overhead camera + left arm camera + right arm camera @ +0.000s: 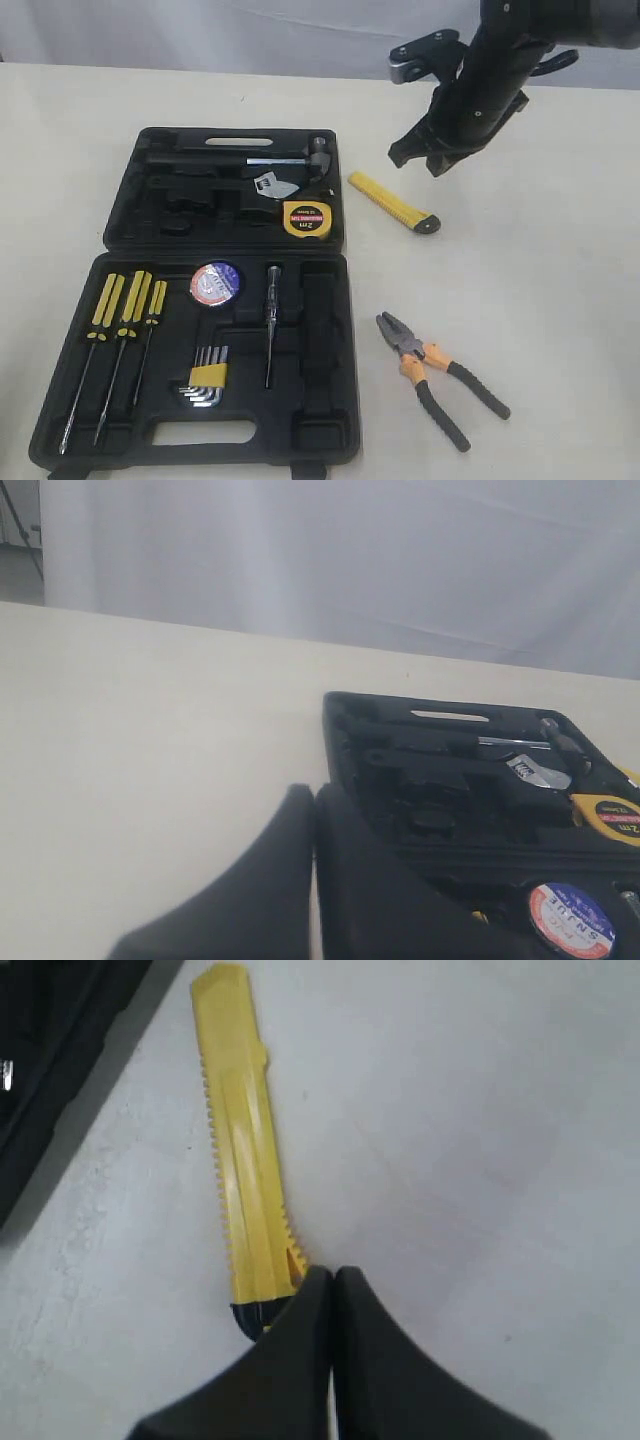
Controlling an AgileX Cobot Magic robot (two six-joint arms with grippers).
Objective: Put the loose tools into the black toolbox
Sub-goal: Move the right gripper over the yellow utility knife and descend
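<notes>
Beige table, white curtain behind. We see the black toolbox lying open at 9 o'clock, both halves flat so the slots are reachable. The lid half holds a hammer and the yellow-black round tape measure. The base half holds the white, blue and red tape roll, screwdrivers and hex keys. The yellow utility knife lies at 3 o'clock of the lid and the pliers at 4 o'clock of the base, both unpacked. The right gripper, clenched on nothing, hangs over the knife's dark end, probably lining up a pick. The left gripper, pressed together and empty, sits beside the case.
</notes>
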